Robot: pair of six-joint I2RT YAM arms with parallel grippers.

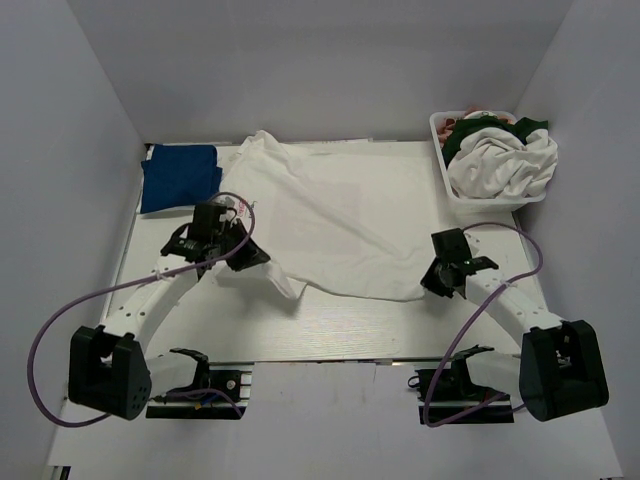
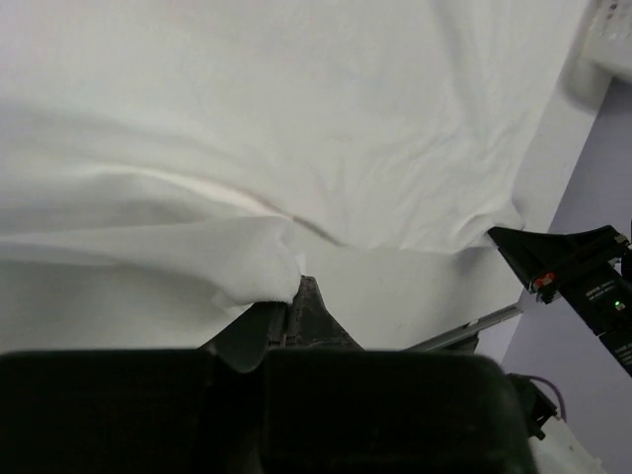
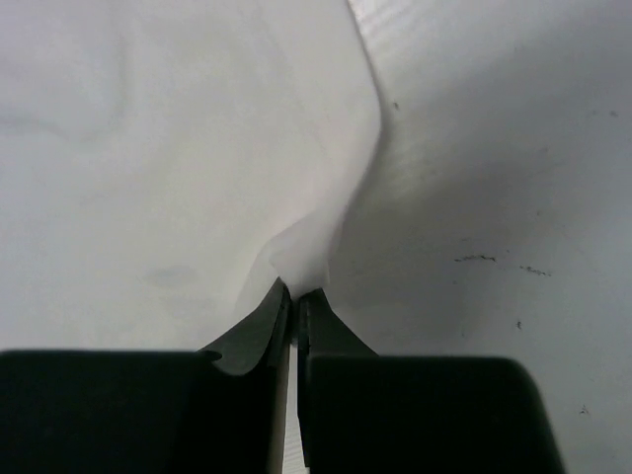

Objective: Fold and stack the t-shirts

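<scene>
I have both arms on the white t-shirt [image 1: 340,215], which is spread across the middle of the table [image 1: 330,335]. The left gripper [image 2: 296,296] is closed tight on the near-left corner, with a small bunch of cloth pinched between its tips. The right gripper [image 3: 294,298] is closed the same way on the near-right edge, and fabric peaks up out of its tips. Two pinch points well apart along the near edge make sense to me: they keep that edge straight, so I can lift it and carry it toward the far side as one clean fold. The cloth sags a little between the grips, so I'd expect a wrinkle if the arms don't move together. The blue t-shirt [image 1: 180,178] sits folded at the far-left corner, just beside the white one. I read it as the start of the stack, parked out of the work area. The basket [image 1: 440,170] at far right holds the backlog: a white bundle [image 1: 505,165] on top, a dark green piece [image 1: 470,132] behind it and a pinkish piece [image 1: 462,122] at the back. Count: two grippers, both holding; one shirt spread, one folded, one basket. I see three colours in the basket, but the pile is tangled, so I can't tell if that's three shirts or more.
</scene>
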